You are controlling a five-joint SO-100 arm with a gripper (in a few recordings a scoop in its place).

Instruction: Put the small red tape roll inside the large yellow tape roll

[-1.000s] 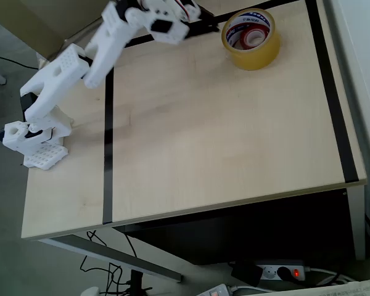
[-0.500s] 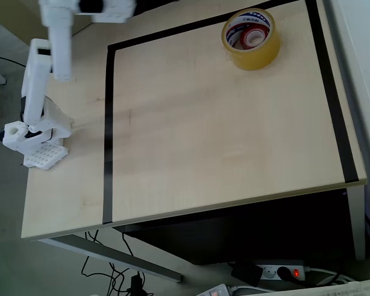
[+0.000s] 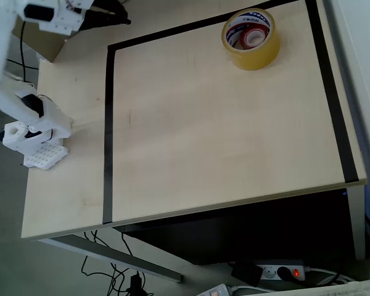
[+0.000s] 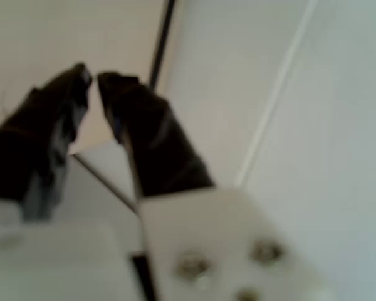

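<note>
The large yellow tape roll [image 3: 256,58] lies flat at the far right of the table in the overhead view. Inside its white core sits the small red tape roll [image 3: 254,38]. My gripper [image 3: 124,20] hangs far to the left of both rolls, near the table's back edge, with its black fingers pointing right. In the blurred wrist view the gripper [image 4: 94,75] has its two dark fingertips close together with nothing between them.
A black tape line [image 3: 108,123] frames a rectangle on the light wooden table [image 3: 203,142]. The arm's white base [image 3: 34,139] is fixed at the table's left edge. A power strip [image 3: 277,271] lies on the floor below the front edge.
The arm has swung away from the yellow roll to the far left and folded back over its base. Both rolls have stayed where they were.
</note>
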